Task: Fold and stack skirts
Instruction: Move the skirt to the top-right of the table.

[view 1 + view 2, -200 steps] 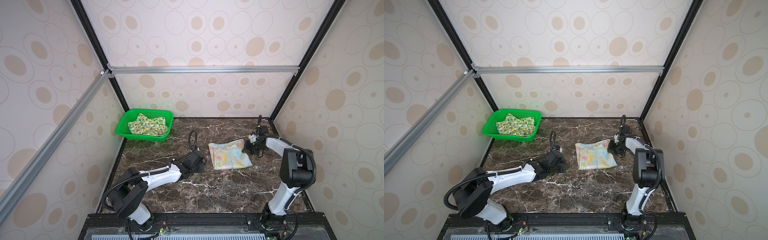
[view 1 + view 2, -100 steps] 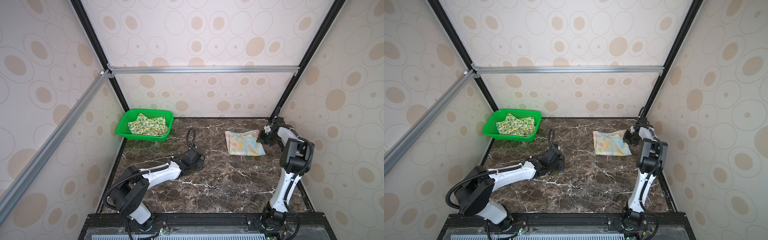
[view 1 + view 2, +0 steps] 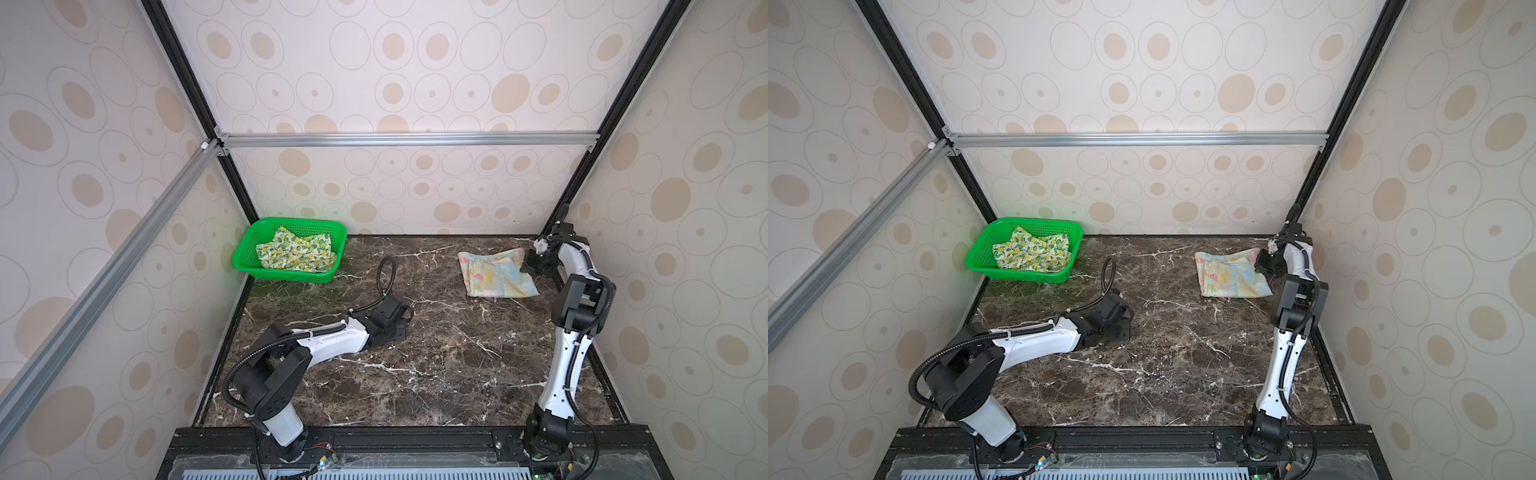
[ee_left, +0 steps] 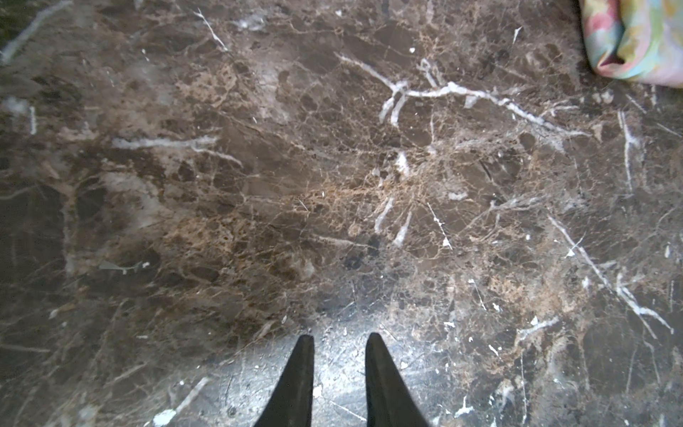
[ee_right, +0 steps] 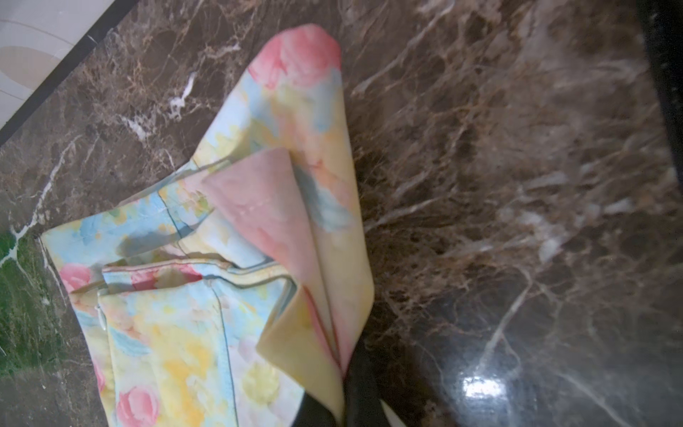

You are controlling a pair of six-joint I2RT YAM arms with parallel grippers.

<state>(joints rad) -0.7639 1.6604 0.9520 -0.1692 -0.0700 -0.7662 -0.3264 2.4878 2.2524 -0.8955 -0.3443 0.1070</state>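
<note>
Right fingers [image 5: 360, 392] pinch the floral skirt [image 5: 177, 332]; left fingers [image 4: 299, 380] slightly parted over the table [image 4: 332, 185].

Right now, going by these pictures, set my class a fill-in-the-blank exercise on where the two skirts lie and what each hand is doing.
1. The lemon-print skirt lies inside the green ____.
2. The ____ hand is shut on an edge of the floral skirt.
3. The left hand, slightly open above the bare marble table, holds ____.

Missing words: basket; right, meaning the right hand; nothing.
</note>
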